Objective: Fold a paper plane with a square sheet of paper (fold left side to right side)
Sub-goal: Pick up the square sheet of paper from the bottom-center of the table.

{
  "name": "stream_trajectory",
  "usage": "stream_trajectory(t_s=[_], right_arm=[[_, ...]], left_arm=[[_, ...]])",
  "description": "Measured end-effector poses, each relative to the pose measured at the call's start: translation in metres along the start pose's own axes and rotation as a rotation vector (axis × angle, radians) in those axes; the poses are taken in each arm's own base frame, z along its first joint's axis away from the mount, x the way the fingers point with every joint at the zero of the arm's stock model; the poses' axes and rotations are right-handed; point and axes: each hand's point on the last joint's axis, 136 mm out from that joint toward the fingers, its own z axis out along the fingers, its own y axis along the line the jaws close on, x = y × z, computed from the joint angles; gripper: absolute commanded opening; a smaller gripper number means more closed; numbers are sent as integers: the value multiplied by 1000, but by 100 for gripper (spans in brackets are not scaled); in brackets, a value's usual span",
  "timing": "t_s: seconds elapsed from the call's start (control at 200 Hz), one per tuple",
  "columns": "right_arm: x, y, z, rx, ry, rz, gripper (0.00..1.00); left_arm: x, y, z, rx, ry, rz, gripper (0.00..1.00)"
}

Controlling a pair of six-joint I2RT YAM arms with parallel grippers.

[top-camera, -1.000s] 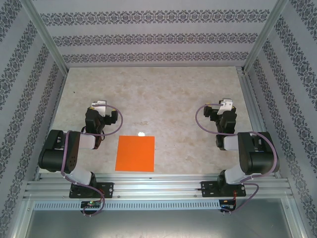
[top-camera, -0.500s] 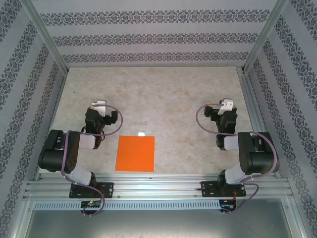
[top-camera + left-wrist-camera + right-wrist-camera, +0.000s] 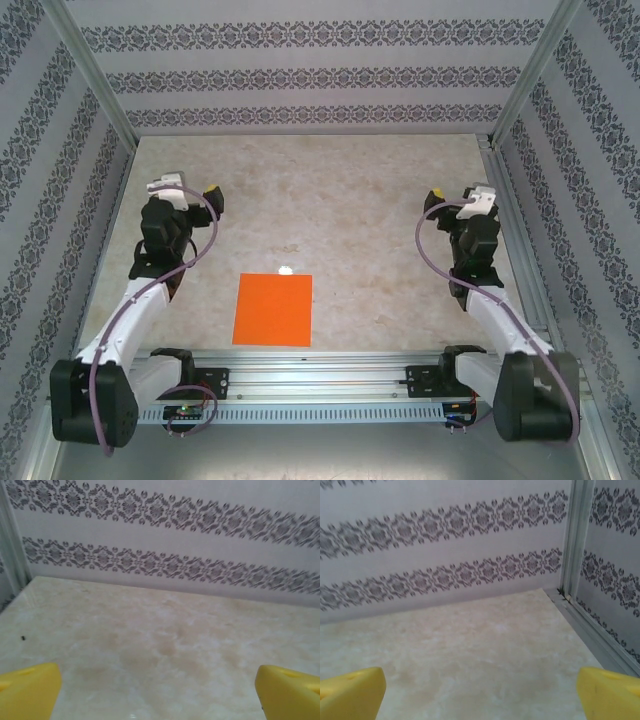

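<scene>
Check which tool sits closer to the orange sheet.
The left tool: the square sheet of paper lies flat left of centre, on that tool's side. The right tool is clearly farther off. Both stand open.

The square sheet of paper is bright orange, plain, with no mark on it. The table under it is pale cream, clouded with faint beige marbling. The walls around me are white, banded with rows of dark grey damask ornament. The pads of my left claw are bright yellow, as are those of my right claw. My arms are black and white, with lilac cables, on silver rails
</scene>
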Motion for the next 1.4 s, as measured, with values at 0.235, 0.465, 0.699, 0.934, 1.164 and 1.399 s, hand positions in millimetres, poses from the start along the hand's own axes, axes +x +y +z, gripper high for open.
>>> stream_trajectory(t_s=[0.235, 0.465, 0.699, 0.934, 1.164, 1.399], right_arm=[[6, 99, -48, -298, 232, 183, 98], [129, 201, -119, -491, 707, 88, 89], [198, 252, -131, -468, 940, -76, 80], [220, 298, -106, -447, 999, -130, 79], [244, 315, -96, -422, 1076, -164, 80], [271, 305, -107, -387, 1175, -195, 81]], left_arm=[[53, -50, -44, 188, 395, -251, 91], [161, -76, -119, 289, 844, -416, 73], [231, -80, -158, 290, 1083, -553, 55], [242, -92, -160, 317, 1143, -553, 54], [259, -99, -161, 320, 1195, -544, 52], [282, -101, -166, 297, 1259, -528, 52]])
